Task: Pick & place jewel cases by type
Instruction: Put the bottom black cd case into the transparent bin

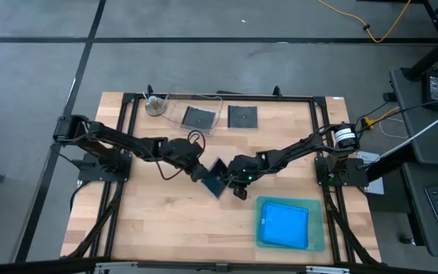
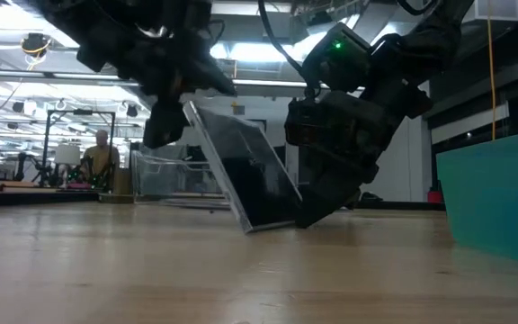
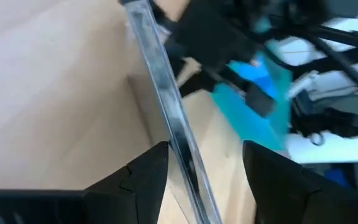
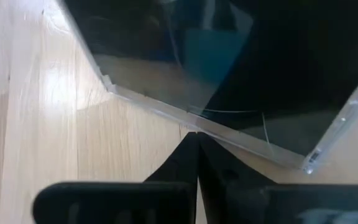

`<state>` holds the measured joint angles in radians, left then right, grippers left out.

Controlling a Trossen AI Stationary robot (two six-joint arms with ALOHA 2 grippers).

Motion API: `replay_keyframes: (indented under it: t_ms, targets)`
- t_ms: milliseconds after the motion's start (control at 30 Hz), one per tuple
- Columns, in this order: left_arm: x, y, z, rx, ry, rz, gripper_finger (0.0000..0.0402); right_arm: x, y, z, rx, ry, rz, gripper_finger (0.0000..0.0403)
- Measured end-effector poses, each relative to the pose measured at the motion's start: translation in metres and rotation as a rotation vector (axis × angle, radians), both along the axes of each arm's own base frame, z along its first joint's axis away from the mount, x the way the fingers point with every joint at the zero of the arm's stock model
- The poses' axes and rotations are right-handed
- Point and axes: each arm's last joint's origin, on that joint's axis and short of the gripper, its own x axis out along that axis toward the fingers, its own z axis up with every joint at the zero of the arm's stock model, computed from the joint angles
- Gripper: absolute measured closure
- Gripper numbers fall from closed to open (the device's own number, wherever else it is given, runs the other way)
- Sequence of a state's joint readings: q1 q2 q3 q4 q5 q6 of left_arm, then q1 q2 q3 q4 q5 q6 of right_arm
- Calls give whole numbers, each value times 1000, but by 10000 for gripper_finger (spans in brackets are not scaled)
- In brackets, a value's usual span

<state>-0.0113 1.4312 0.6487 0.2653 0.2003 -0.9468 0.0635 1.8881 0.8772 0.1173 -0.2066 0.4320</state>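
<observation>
Table (image 1: 158,221) centre: dark CD case (image 2: 250,175) tilted on its lower edge, between both grippers. Left gripper (image 3: 201,165) fingers apart, straddling the case's upper edge. Right gripper (image 4: 197,146) fingers together, tip against the case's lower side. Nearby, blue bin (image 1: 285,224) in green tray (image 1: 319,240). Farther back, two dark cases (image 1: 242,116), one inside clear tub (image 1: 175,113).

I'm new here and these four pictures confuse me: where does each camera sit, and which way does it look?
High: overhead, straight down; both arms, table.
Low: tabletop height, level across; both arms above tilted dark case.
Left wrist: on left arm; its fingers astride the case edge.
Right wrist: on right arm; shut fingers under the case.
Shared: all show that case; high and low show the teal tray.
</observation>
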Motion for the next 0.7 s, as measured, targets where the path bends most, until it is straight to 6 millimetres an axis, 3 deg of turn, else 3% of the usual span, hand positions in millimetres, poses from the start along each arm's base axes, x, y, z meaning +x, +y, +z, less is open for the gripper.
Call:
replay_keyframes:
  t_ms: [367,700]
  targets:
    - [2,6,-14,-3,87,65,209,0,0,0,-5,-1,18,396]
    - [1,9,-18,-18,121,88,292,0,0,0,-6,1,23,396]
